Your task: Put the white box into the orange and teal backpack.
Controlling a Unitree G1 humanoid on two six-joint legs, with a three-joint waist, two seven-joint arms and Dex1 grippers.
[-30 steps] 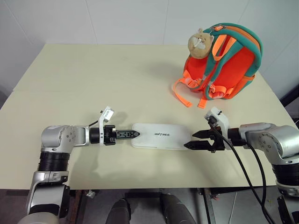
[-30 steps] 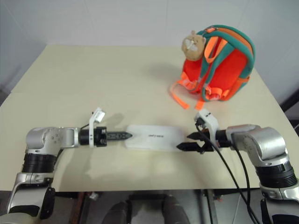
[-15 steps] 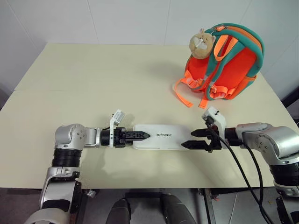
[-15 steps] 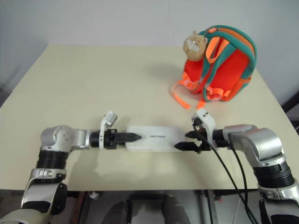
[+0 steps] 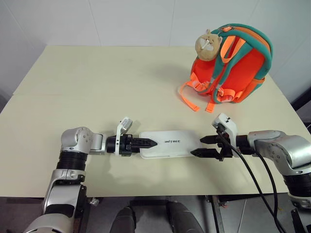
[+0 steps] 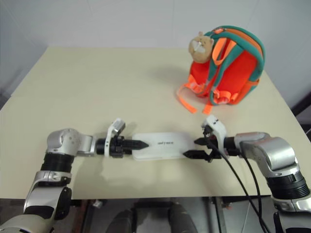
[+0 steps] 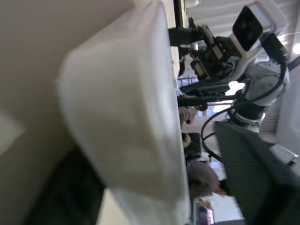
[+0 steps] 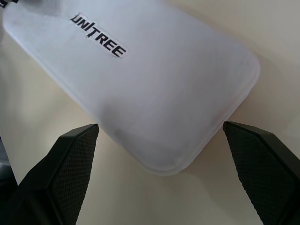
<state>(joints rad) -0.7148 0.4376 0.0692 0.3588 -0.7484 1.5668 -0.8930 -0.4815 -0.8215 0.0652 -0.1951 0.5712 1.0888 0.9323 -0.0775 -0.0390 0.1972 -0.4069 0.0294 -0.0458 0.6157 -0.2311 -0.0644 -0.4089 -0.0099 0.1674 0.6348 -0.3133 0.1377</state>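
White box (image 5: pixel 170 143) lying flat near the tabletop's (image 5: pixel 97 82) front edge, between two grippers.
Left gripper (image 5: pixel 149 142) meets one short end, its fingers' state unclear; right gripper (image 5: pixel 200 146) fingers spread about the other end. Orange and teal backpack (image 5: pixel 233 65) stands upright near the far right corner.

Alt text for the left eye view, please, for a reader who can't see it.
A flat white box lies on a beige table between two robot claws: the left claw at its left end, the right claw open at its right end. An orange and teal backpack with a plush animal charm stands upright behind.
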